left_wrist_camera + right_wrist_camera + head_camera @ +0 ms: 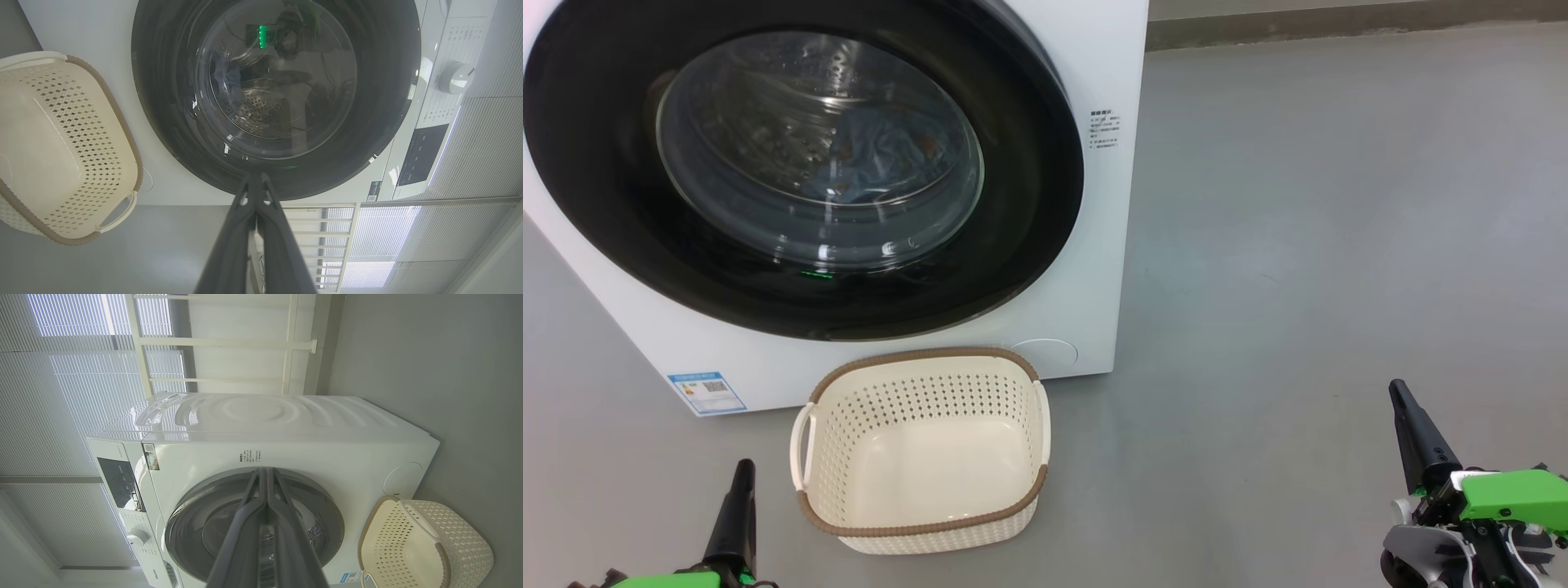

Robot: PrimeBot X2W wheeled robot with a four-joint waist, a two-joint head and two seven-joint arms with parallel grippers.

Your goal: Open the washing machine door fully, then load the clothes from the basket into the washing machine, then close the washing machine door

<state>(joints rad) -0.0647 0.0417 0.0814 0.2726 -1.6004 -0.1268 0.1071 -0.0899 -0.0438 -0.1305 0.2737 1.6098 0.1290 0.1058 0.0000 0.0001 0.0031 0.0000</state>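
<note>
The white washing machine [1112, 73] stands with its black-rimmed washing machine door [1033, 188] shut; light blue clothes [882, 155] lie inside, behind the glass window. The cream basket [915, 357] sits upright and empty just before it

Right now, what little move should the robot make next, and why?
Probably just stop and rest: the door looks shut, blue clothes show through it, the basket is empty, and the left hand and right hand hold nothing.
</note>
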